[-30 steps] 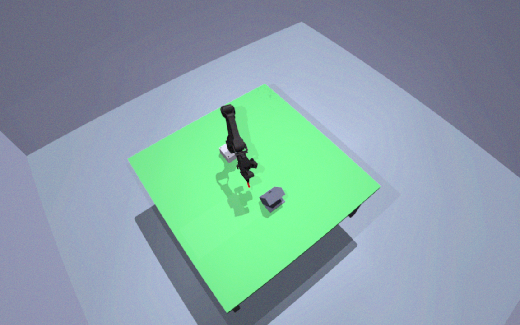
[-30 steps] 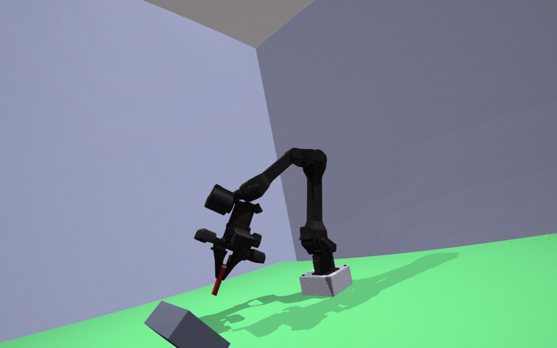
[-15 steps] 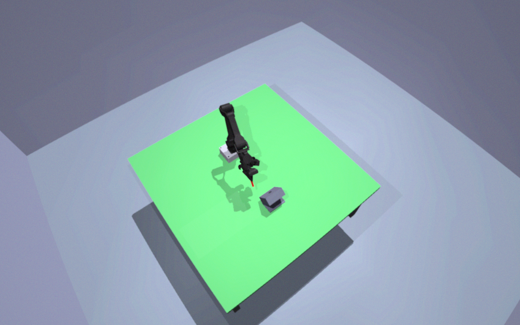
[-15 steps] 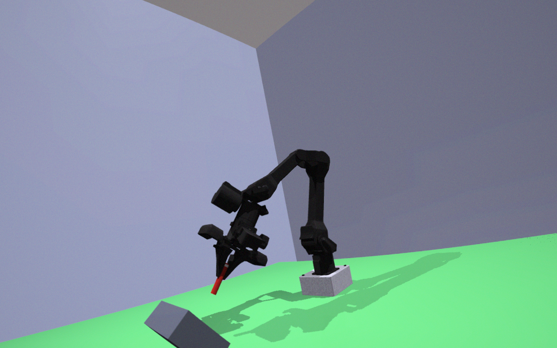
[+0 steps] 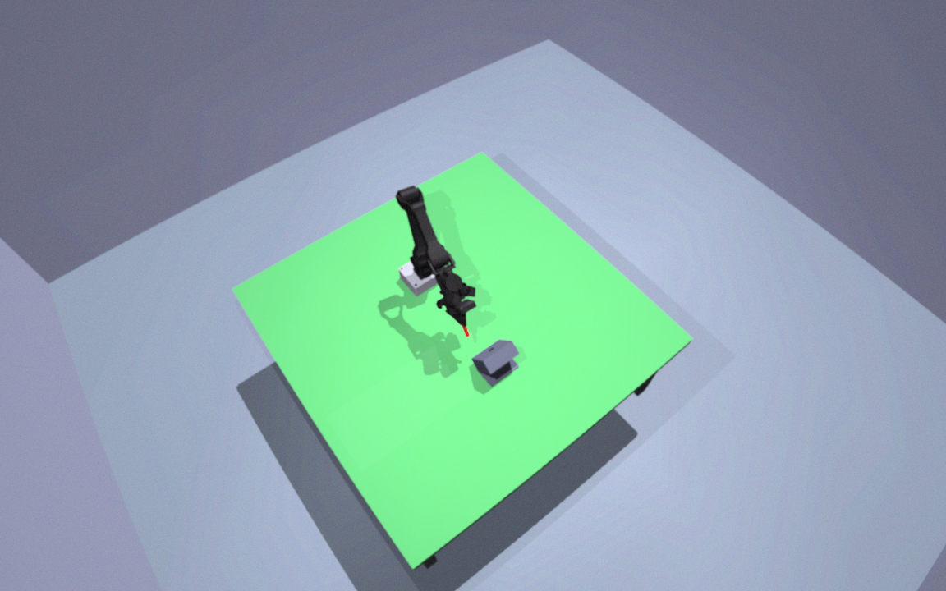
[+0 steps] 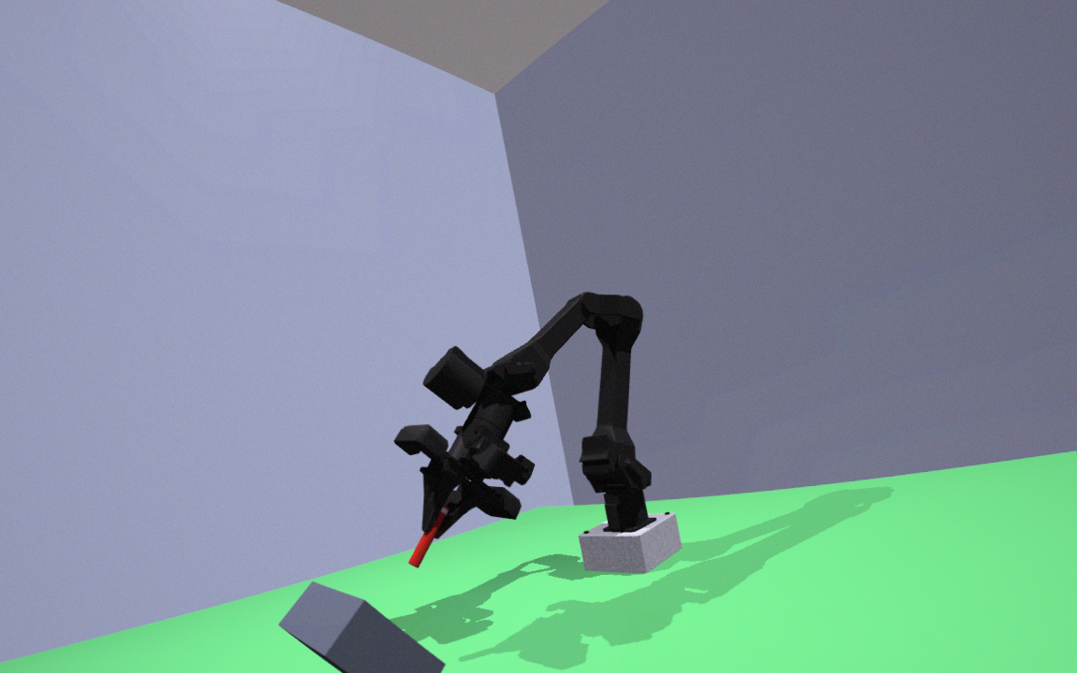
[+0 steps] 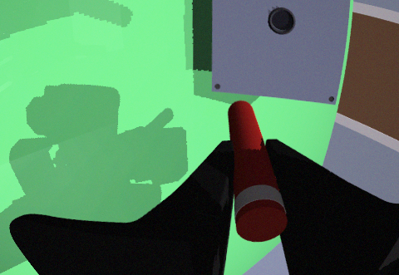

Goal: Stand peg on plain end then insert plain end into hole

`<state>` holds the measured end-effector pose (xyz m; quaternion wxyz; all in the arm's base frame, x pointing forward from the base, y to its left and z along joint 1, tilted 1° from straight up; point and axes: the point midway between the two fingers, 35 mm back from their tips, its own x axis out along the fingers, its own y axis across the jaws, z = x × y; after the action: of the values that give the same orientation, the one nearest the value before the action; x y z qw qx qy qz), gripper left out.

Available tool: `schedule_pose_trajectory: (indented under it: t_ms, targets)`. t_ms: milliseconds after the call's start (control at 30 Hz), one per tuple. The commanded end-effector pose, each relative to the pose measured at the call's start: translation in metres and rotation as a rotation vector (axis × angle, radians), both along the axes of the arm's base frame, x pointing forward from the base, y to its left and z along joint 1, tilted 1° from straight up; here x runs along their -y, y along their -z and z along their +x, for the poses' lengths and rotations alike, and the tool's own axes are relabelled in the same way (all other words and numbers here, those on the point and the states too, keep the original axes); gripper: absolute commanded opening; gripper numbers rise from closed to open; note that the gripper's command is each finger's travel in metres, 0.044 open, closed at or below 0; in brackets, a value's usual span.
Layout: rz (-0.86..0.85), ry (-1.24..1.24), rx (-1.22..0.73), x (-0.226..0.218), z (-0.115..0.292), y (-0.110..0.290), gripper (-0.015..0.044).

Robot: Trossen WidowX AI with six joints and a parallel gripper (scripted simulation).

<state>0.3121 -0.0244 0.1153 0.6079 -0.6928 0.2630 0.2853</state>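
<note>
My gripper [image 7: 248, 150] [image 6: 444, 512] [image 5: 461, 317] is shut on the red peg [image 7: 251, 159] [image 6: 425, 542] [image 5: 466, 331]. It grips the peg near the white band [image 7: 258, 195]. The plain end points forward and down toward the grey sloped panel [image 7: 266, 59] [image 5: 493, 357] [image 6: 333, 627]. The peg hangs tilted in the air above the green table [image 5: 359, 411] [image 6: 860, 568]. The dark round hole [image 7: 281, 21] sits in the panel's face, a little to the right of the peg's line in the wrist view. The peg tip is short of the panel.
The arm's white base block [image 5: 411, 277] [image 6: 631, 542] stands behind the gripper. The table edge [image 7: 346, 92] runs just right of the panel in the wrist view, with floor beyond.
</note>
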Motion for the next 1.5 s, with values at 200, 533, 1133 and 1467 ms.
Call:
schedule_pose_trajectory:
  t_ms: [200,533,1133,1467]
  targets:
    - [-0.035,-0.082,0.074,-0.015,0.000,-0.006,0.0000]
    - [-0.057,-0.131,0.116,-0.024,0.001,-0.008,0.0000]
    - [-0.066,-0.151,0.135,-0.029,0.016,0.000,0.0000]
    - [-0.072,-0.163,0.146,-0.033,0.025,0.005,0.0000]
